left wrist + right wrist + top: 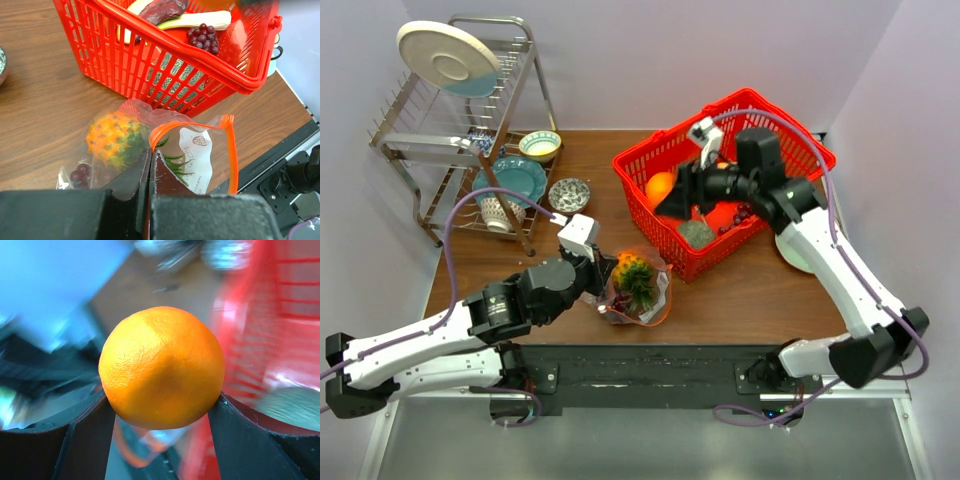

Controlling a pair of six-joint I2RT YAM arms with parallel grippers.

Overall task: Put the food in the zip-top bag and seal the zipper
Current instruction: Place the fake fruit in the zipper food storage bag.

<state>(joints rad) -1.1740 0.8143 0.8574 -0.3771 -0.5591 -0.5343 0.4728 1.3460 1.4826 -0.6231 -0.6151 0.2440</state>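
Between the right gripper's [162, 415] widely parted jaws sits an orange [162, 367], pressed on both sides by the black fingers [80, 445]. From above, that gripper [667, 192] holds it over the left part of the red basket [645, 144]. At the left gripper [150, 172] the jaws are closed tight, pinching the bag's [200, 155] red-orange zipper [232, 150] at its near edge, and the strip arches up so the mouth stands open. Inside the clear bag lies the pineapple [112, 137], crown toward the mouth, with a few dark grapes [80, 174] at the closed end. The bag rests on the wooden table [750, 290], just beside the basket's near-left wall. In the basket a grape bunch [204, 37] lies touching a white-green stalk [200, 20]. A dish rack [470, 130] with plates and bowls stands at the table's far-left corner.
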